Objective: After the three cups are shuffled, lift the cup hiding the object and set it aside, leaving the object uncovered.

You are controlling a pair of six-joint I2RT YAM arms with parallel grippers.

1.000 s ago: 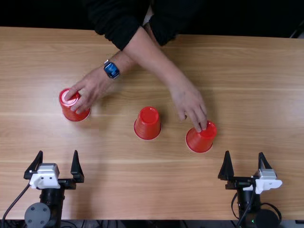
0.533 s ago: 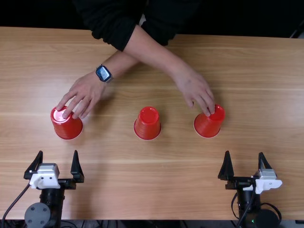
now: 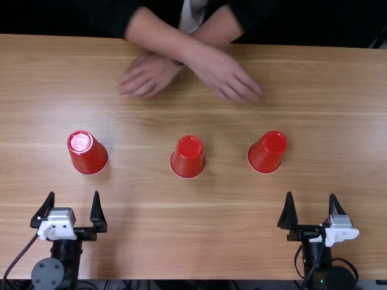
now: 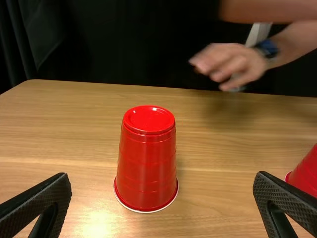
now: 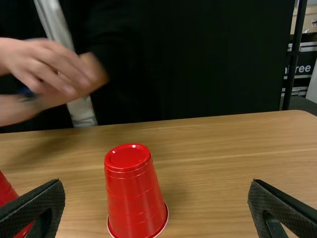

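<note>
Cups, three of them and all red, stand in a row across the middle of the wooden table [image 3: 338, 90]. Each is upside down: long axis vertical, closed base pointing up, wide rim flat on the wood. The left cup [image 3: 87, 153] sits ahead of the left gripper [image 3: 72, 194], the right cup [image 3: 266, 152] ahead of the right gripper [image 3: 310, 195], and the middle cup [image 3: 187, 157] stands between them, well apart from both neighbours. Which cup covers the object cannot be told, since all three rims lie flush on the table. Both grippers sit at the table's near edge, each with its two black fingers spread wide and nothing between them; neither touches a cup. In the left wrist view the left cup stands centred in the gap between the fingers, with a sliver of the middle cup beside one finger. The right wrist view frames the right cup a little off centre in its own gap, again with an edge of the middle cup at the side. Across the table a person's forearms cross, one hand [image 3: 145, 77] toward the left and the other hand [image 3: 227, 75] just beside it toward the right. Both are near the far edge and well apart from every cup.
</note>
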